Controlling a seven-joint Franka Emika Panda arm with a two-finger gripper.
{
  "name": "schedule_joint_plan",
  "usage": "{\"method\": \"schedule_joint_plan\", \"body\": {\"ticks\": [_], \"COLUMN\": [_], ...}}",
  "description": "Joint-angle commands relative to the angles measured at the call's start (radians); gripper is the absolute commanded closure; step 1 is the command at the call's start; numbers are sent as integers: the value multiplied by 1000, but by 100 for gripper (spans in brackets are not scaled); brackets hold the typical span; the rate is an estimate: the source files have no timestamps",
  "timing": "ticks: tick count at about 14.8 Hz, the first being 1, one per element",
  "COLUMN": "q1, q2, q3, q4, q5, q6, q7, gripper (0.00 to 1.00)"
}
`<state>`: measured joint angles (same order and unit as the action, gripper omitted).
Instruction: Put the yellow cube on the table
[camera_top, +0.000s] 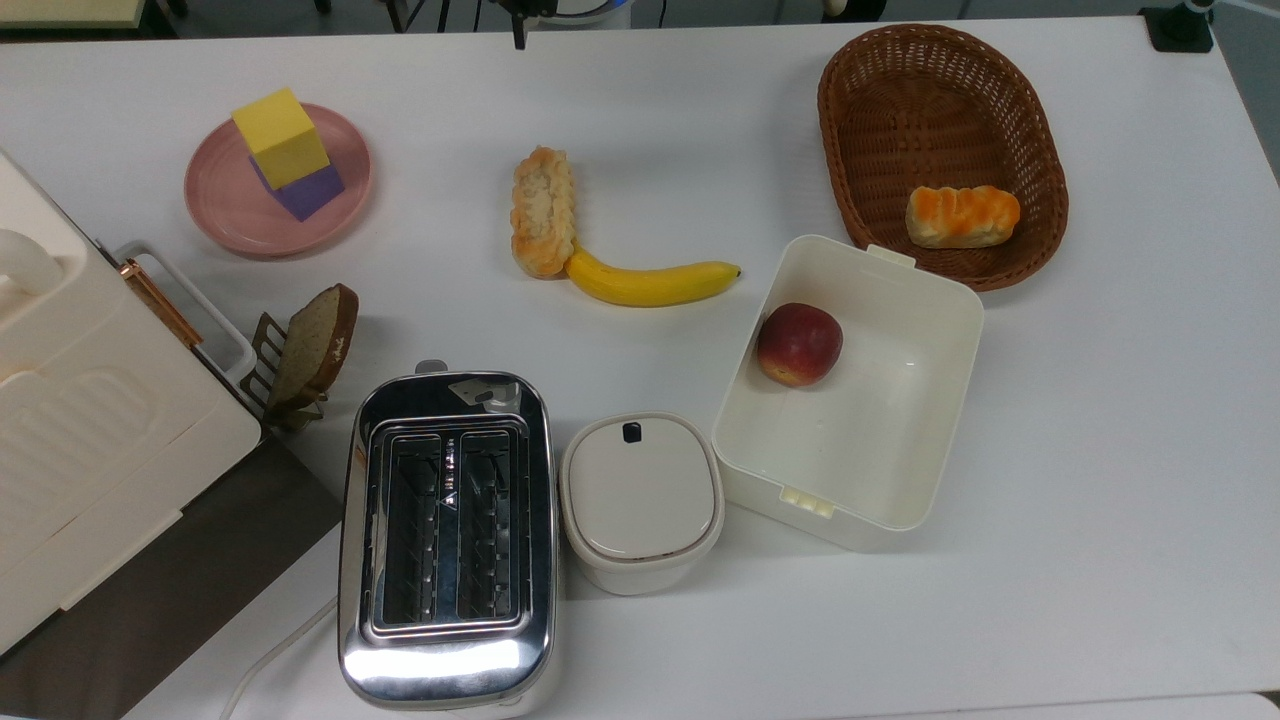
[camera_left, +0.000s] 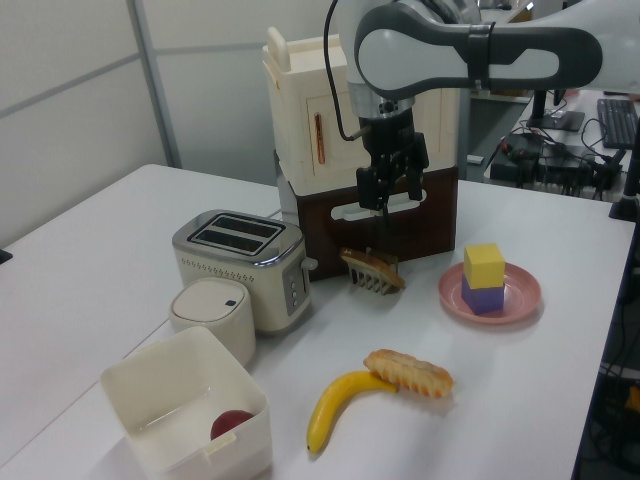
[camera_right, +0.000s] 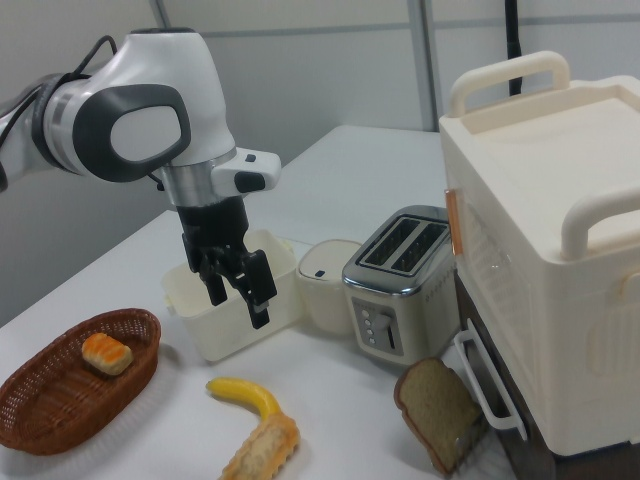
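The yellow cube (camera_top: 279, 137) (camera_left: 484, 265) sits on top of a purple cube (camera_top: 312, 190) (camera_left: 483, 297), and both rest on a round pink plate (camera_top: 230, 205) (camera_left: 520, 297) at the top view's upper left. The white table (camera_top: 1100, 450) carries everything. My gripper (camera_left: 392, 195) (camera_right: 238, 305) hangs open and empty well above the tabletop. In the left view it is to the left of the plate, above the toast rack. In the right view it hangs in front of the cream tub.
A bread slice (camera_top: 318, 340) leans in a rack beside a large cream box (camera_top: 90, 400). A toaster (camera_top: 447, 535), a lidded pot (camera_top: 640, 495), a cream tub (camera_top: 900, 450) holding an apple (camera_top: 798, 343), a banana (camera_top: 650, 282), a bread roll (camera_top: 542, 210) and a wicker basket (camera_top: 870, 110) surround the middle.
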<state>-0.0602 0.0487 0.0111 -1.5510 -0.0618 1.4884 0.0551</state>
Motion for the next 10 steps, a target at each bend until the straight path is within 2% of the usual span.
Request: {"method": "schedule_joint_plan", "body": {"ticks": [1, 10], "q1": [10, 0], "q2": [12, 10], "q3": [3, -2], "q4": [-4, -1], "q5": [-6, -1], "q6": [-11, -19], "q7": [2, -4], "gripper": [0, 0]}}
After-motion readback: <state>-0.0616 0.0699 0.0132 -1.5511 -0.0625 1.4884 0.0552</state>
